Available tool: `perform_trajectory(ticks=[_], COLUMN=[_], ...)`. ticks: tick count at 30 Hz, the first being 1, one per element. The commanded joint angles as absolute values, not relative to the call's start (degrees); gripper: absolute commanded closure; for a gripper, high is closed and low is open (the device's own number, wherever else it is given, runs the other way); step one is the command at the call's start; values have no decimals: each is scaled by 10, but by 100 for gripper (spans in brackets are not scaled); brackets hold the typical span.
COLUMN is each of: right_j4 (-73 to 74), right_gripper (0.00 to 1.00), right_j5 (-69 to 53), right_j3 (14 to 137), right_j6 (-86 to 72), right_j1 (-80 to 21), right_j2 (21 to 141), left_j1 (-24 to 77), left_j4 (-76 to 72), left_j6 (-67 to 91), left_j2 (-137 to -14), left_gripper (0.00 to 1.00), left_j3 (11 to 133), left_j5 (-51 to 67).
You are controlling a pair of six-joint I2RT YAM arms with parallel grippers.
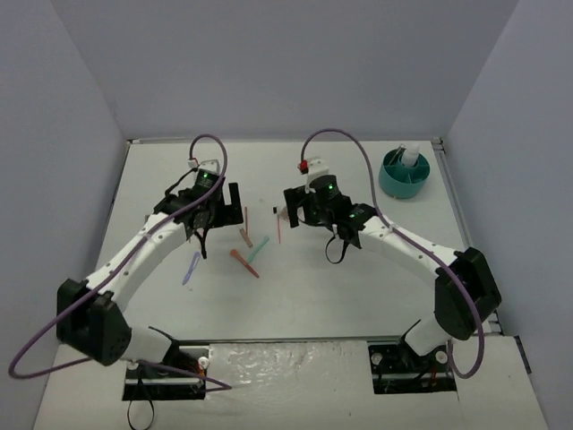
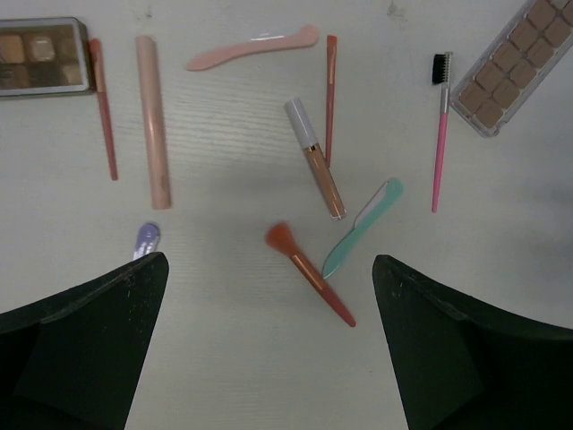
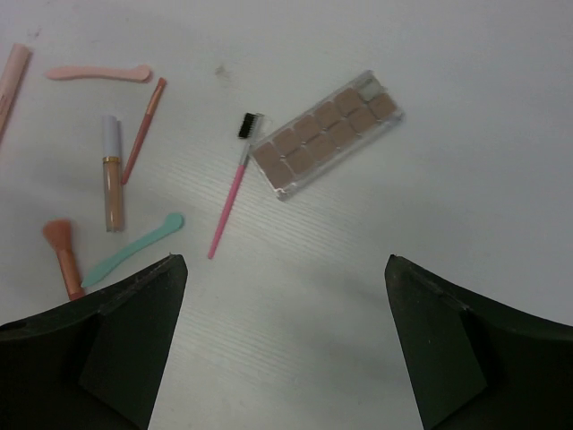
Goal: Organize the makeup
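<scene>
While both jaws hang wide and empty, makeup (image 2: 153,121) lies loose below

Between my left gripper (image 2: 270,264) tips: orange brush (image 2: 309,273), mint applicator (image 2: 363,227); beyond, gloss tube (image 2: 315,159). Ahead of my right gripper (image 3: 285,260), palette (image 3: 327,133) lies flat, apart. Spread likely readies a pick.

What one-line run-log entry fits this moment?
left end effector: open, above orange brush | right end effector: open, near palette | white bottle: in teal tub | held: nothing
</scene>
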State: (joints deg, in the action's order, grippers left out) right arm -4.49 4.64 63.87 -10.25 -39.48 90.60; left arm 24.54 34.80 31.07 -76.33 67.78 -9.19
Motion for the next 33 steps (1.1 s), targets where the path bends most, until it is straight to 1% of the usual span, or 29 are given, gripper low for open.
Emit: perform_trajectory(ticks=[1, 4, 7, 10, 11, 13, 15, 21, 30, 33], right_j4=[-84, -108, -133, -158, -160, -164, -171, -181, -192, -191], right_gripper=[9, 8, 6, 6, 6, 6, 6, 6, 5, 5], right_j5=[90, 86, 102, 97, 95, 84, 78, 72, 75, 74], right_j3=[569, 517, 469, 437, 431, 421, 412, 403, 384, 381], right_j6=[-132, -141, -152, -158, -160, -162, -164, -166, -171, -173], right_j1=[-343, -320, -313, -309, -307, -306, -306, -305, -302, -302], right_j2=[771, 698, 649, 627, 623, 621, 619, 617, 607, 605], left_j1=[277, 287, 296, 305, 307, 309, 312, 313, 312, 312], left_j4=[350, 360, 359, 361, 359, 353, 348, 359, 366, 358], left_j6=[411, 449, 471, 493, 497, 505, 507, 504, 508, 509], left_j2=[-843, -898, -941, -981, -991, -1008, -1022, -1057, -1097, -1103], left_gripper=[3, 4, 10, 19, 21, 29, 33, 42, 53, 60], left_j3=[731, 743, 755, 766, 768, 771, 778, 810, 810, 804], left_j5=[-100, -113, -119, -115, -112, -115, -118, -121, -122, -118])
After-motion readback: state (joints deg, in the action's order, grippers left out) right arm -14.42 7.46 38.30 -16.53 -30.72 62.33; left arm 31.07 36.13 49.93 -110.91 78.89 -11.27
